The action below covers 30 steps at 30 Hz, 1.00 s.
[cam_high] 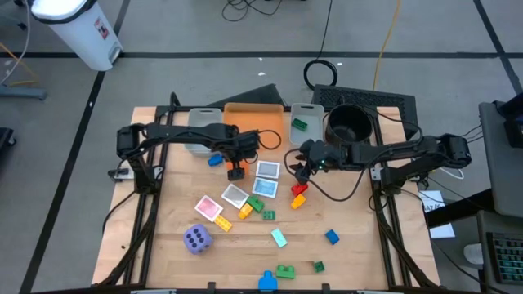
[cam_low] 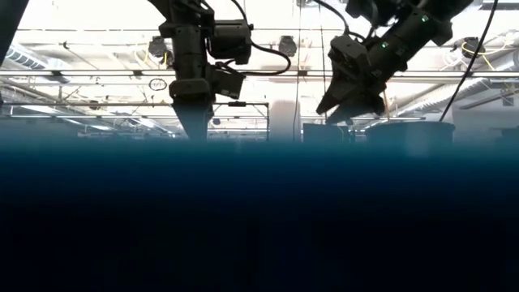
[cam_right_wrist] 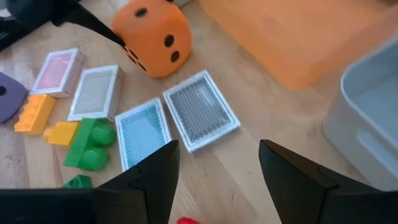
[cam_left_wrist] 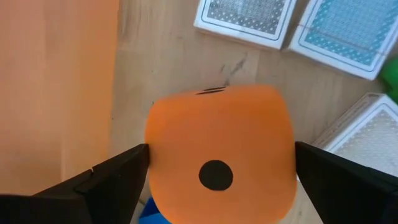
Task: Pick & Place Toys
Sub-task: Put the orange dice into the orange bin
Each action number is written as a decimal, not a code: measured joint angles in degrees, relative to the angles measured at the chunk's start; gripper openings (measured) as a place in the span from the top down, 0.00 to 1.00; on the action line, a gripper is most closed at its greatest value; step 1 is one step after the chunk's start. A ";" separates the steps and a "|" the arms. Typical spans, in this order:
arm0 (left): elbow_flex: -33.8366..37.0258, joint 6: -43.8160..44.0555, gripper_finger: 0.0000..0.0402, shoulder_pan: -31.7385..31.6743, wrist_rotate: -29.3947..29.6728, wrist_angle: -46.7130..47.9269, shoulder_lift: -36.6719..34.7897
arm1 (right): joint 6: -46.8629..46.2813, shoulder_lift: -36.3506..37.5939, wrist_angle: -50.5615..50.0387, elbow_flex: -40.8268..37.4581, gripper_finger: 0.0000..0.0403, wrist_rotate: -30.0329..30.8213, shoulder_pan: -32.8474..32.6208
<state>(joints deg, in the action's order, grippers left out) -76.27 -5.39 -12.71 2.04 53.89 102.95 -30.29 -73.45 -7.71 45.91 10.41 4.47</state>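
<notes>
The orange die (cam_left_wrist: 217,124) rests on the wooden table, its one-pip face up in the left wrist view. My left gripper (cam_left_wrist: 222,155) points straight down over it, open. One finger stands on either side of the die, close to its sides. In the right wrist view the orange die (cam_right_wrist: 152,37) sits beside several picture cards (cam_right_wrist: 200,111). My right gripper (cam_right_wrist: 217,162) hovers open above the cards, tilted down, with nothing between its fingertips. The purple die (cam_high: 197,238) lies near the table's left front. Small bricks (cam_high: 255,206) are scattered across the middle and front.
An orange bin (cam_high: 253,121), a grey bin (cam_high: 204,129) and another grey bin (cam_high: 306,122) holding a green brick stand along the far edge, with the black bowl (cam_high: 350,122) at their right. A red brick (cam_high: 299,189) lies under my right gripper. The low view's lower half is blocked dark.
</notes>
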 joint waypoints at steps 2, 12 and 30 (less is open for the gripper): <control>-0.04 0.01 0.01 0.00 0.02 -0.12 0.56 | -1.23 0.00 0.82 -0.93 0.48 -0.04 0.00; 0.09 -0.03 0.01 -0.11 -0.42 -0.39 0.81 | -1.54 0.00 3.33 -1.93 0.48 -0.07 -0.04; 0.46 4.11 0.01 1.06 3.59 3.70 -3.09 | -0.43 0.00 3.12 -1.93 0.48 -0.11 0.04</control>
<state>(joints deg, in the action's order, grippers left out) -75.81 -1.27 -11.65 5.64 57.59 99.87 -30.72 -73.45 -4.58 43.99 10.30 4.51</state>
